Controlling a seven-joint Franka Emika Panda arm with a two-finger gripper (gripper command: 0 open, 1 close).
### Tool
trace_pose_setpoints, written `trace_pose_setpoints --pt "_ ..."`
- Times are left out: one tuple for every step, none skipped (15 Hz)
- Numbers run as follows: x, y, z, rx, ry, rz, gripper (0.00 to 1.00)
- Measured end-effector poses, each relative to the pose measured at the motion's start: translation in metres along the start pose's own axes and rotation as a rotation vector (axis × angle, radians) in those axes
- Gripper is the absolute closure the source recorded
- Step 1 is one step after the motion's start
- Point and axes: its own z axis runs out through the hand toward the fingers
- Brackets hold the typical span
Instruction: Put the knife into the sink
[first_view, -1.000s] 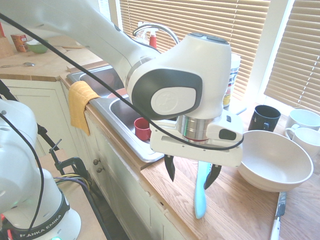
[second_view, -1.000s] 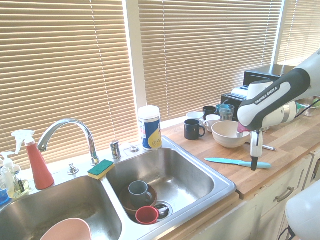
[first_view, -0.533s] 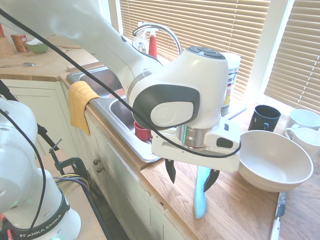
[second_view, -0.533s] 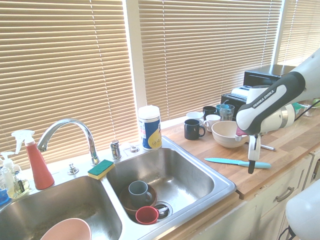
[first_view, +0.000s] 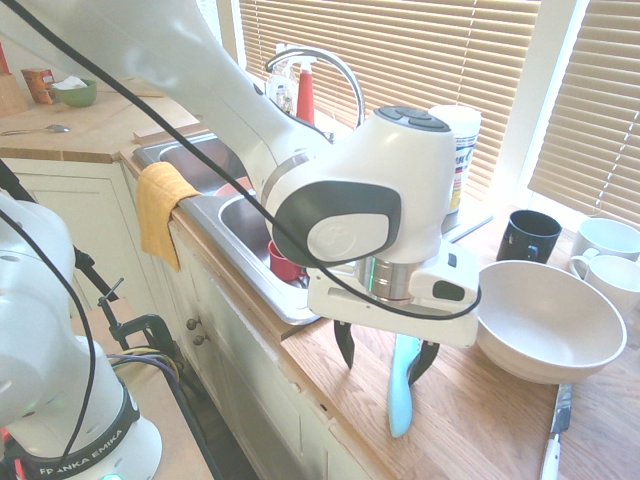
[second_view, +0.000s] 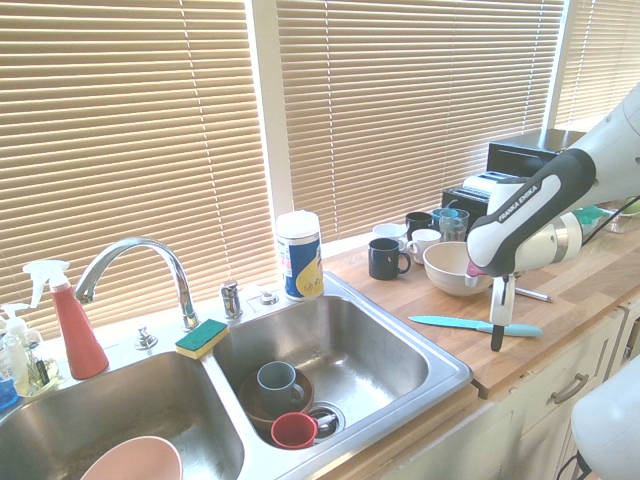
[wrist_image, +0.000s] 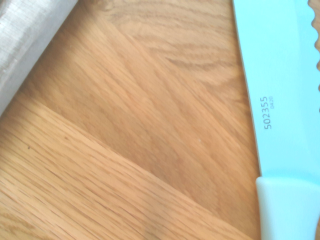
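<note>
1. Turquoise knife (second_view: 475, 325) lies flat on the wooden counter (second_view: 400, 292), to one side of the double-basin sink (second_view: 345, 345), its serrated edge showing in the wrist view
2. Gripper (first_view: 386, 366) hangs over the knife, fingers spread wide and holding nothing; one fingertip seems close beside the handle, though whether they touch is hard to tell
3. Red mug (second_view: 294, 430) and grey mug (second_view: 280, 387) sit in the basin nearer the knife
4. Large off-white bowl (first_view: 550, 322) stands near the white-handled knife (first_view: 558, 432)
</note>
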Motion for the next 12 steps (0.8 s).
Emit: trace_pose_setpoints --pt "0.0002 -0.0003 0.0 0.0 0.0 0.004 1.0" --pt "0.0004 -0.0002 0.0 0.0 0.0 0.007 1.0" --pt "0.0006 -0.0001 0.0 0.0 0.0 0.013 1.0" --pt "0.0009 0.0001 0.0 0.001 0.0 0.022 1.0" --pt "0.0012 0.0003 0.0 0.006 0.004 0.038 1.0" --pt "0.002 0.0005 0.0001 0.017 0.011 0.057 1.0" --pt "0.003 0.0006 0.0 0.028 0.02 0.073 1.0" --pt "0.0037 0.0007 0.0001 0.035 0.026 0.083 1.0" --pt "0.004 0.0009 0.0002 0.039 0.029 0.089 1.0" --pt "0.0044 0.001 0.0003 0.041 0.032 0.093 1.0" --pt "0.0045 0.0011 0.0003 0.042 0.032 0.095 1.0" --pt "0.0046 0.0011 0.0004 0.042 0.031 0.095 1.0"
